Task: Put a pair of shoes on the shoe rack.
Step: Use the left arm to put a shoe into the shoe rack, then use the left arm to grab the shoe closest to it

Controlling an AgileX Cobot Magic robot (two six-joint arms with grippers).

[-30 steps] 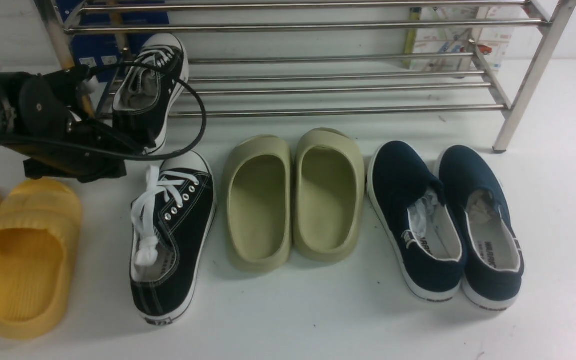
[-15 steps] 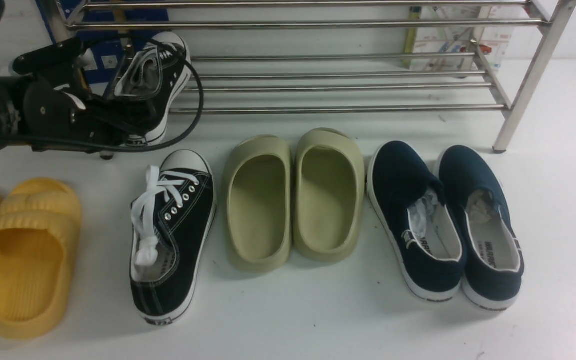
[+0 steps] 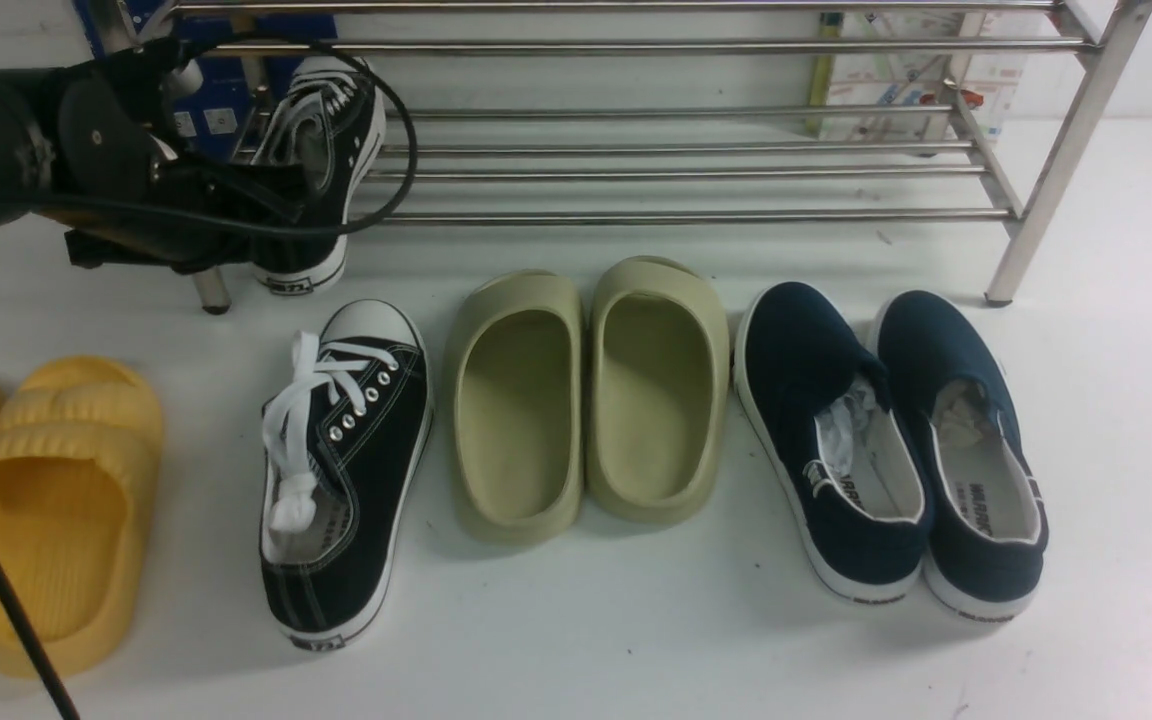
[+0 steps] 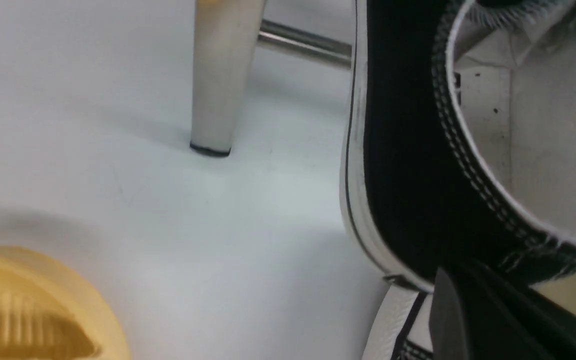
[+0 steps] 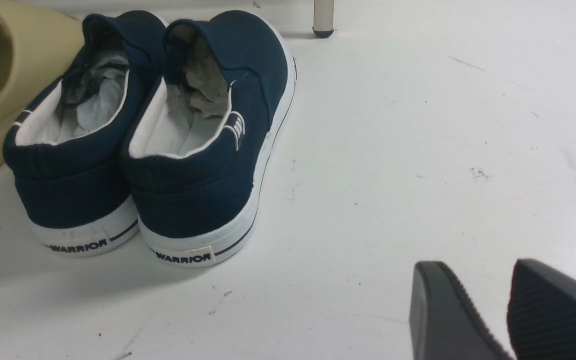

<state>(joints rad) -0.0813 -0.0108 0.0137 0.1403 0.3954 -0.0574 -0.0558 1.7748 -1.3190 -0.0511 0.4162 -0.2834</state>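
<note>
left tool (image 3: pixel 274 198) holding sneaker (image 3: pixel 336 120), navy slip-ons (image 5: pixel 193 200) marked WARRIOR

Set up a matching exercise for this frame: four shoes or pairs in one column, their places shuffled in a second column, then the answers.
Things:
1. far black sneaker
2. near black sneaker
3. olive-green clogs
4. navy slip-ons

Places:
A. on the floor, next to the yellow slippers
B. on the floor, by the right leg of the shoe rack
C. held in the left gripper's fingers at the rack's left end
D. on the floor, between a sneaker and the navy pair

Pairs: 1-C, 2-A, 3-D, 4-B
</note>
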